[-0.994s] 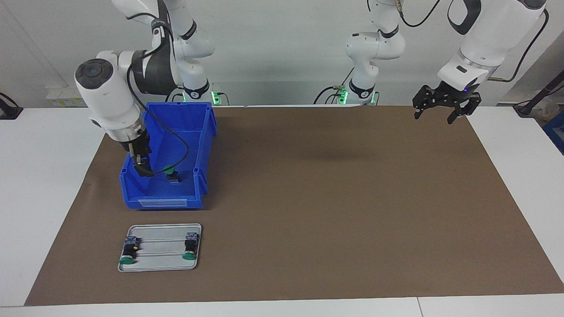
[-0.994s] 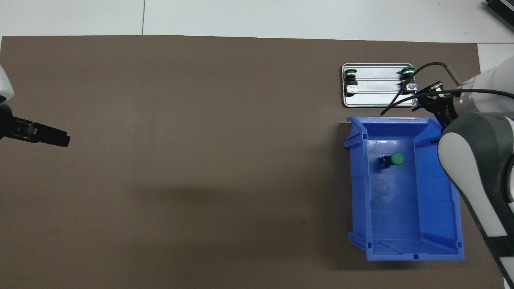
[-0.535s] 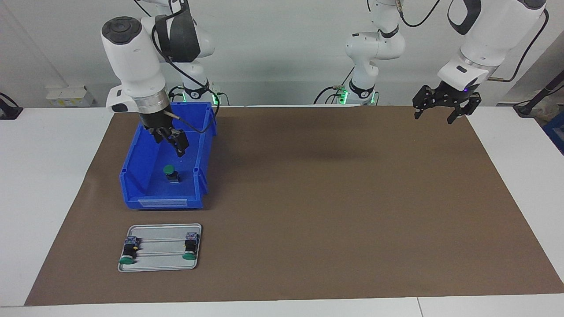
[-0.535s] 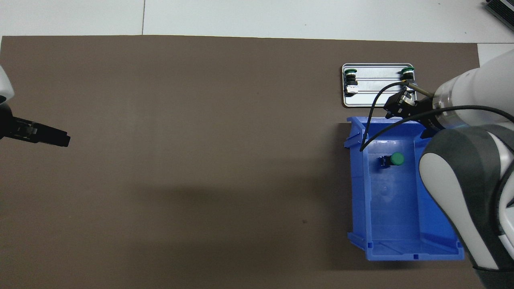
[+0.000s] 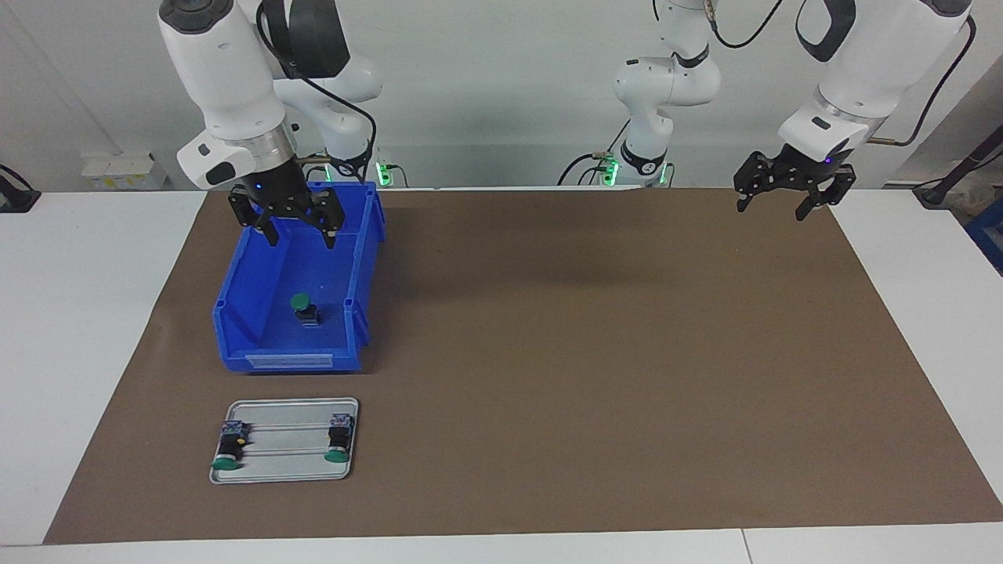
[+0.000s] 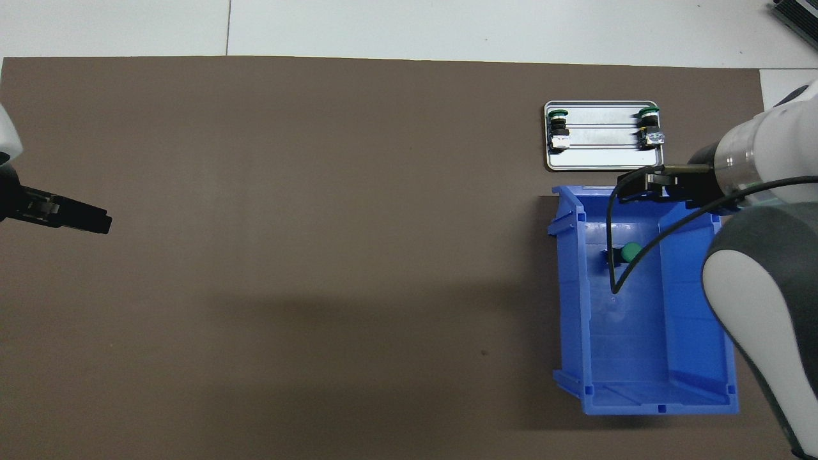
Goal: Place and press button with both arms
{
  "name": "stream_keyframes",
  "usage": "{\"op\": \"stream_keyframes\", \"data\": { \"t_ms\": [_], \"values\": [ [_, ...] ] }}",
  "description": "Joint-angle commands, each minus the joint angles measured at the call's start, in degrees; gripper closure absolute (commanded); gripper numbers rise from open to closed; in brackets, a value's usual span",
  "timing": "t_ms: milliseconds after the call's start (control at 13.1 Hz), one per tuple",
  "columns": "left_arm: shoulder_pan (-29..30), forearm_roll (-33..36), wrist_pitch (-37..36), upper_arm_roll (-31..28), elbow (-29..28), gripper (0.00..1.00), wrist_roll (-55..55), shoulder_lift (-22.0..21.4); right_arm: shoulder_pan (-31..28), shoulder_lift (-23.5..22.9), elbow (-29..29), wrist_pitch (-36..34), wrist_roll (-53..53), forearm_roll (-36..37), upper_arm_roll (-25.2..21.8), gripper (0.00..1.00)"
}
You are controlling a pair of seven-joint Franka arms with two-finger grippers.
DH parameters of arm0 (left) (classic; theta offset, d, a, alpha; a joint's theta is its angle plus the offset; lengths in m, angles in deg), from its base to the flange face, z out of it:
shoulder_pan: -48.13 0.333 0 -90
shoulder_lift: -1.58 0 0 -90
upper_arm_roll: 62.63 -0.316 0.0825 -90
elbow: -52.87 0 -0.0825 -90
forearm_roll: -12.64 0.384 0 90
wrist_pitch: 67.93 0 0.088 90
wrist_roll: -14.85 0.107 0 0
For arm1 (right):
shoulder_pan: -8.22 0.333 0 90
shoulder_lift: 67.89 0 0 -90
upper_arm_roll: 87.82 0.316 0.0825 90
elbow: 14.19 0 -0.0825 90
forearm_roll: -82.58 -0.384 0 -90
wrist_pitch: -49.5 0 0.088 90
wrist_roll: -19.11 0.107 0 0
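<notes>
Right gripper (image 5: 300,233) hangs spread above the bin (image 5: 258,329).

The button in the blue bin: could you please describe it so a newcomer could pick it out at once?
Find the blue bin at the right arm's end of the brown mat. One small green-capped button lies alone on its floor. The two similar buttons lie on the metal tray, farther from the robots.

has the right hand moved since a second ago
Yes. The right hand has risen out of the blue bin, away from the button, and now hangs open above the bin's end nearer the metal tray.
</notes>
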Motion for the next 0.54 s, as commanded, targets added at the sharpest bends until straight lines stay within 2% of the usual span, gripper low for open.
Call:
{"op": "stream_keyframes", "data": {
  "t_ms": [0,153,306,459],
  "values": [
    [0.5,0.9,0.6,0.4,-1.9,0.00,0.6,-1.7,-1.6,-0.4,5.7,-7.2,-7.7,-1.6,-0.4,0.06],
    [0.5,0.9,0.6,0.4,-2.0,0.00,0.6,-1.7,-3.9,-0.3,8.0,-10.2,-8.2,-1.4,-0.1,0.06],
    [0.5,0.9,0.6,0.4,-2.0,0.00,0.6,-1.7,-7.5,0.1,7.7,-10.1,-12.7,-1.4,1.1,0.06],
    [0.5,0.9,0.6,0.4,-1.9,0.00,0.6,-1.7,-14.7,0.1,7.8,-10.2,-15.8,-1.2,6.9,0.06]
  ]
}}
